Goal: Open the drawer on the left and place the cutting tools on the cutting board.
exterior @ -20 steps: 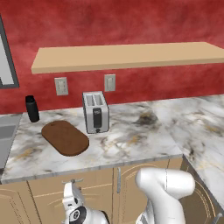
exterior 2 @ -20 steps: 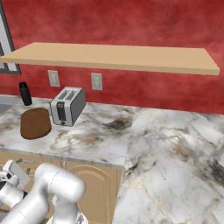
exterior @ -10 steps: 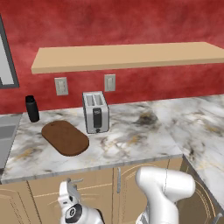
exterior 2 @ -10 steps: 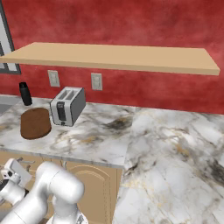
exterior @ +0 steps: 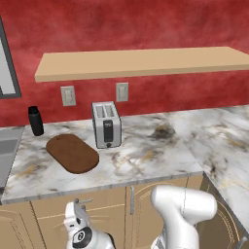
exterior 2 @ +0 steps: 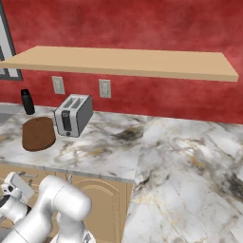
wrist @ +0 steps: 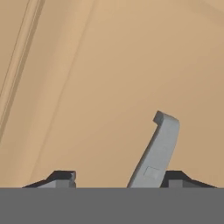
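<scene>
Your arm bends low under the counter's near edge, gripper against the drawer front, jaws parted around its handle.

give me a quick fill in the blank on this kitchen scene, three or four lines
1. The toaster stands on the marble counter directly to the right of the ____.
2. The cutting board has ____ lying on it.
3. The small black canister stands at the ____ end of the counter in the left base view.
4. In the hand view, a grey handle rises between the ____.

Missing words: cutting board; nothing; left; fingers
</scene>
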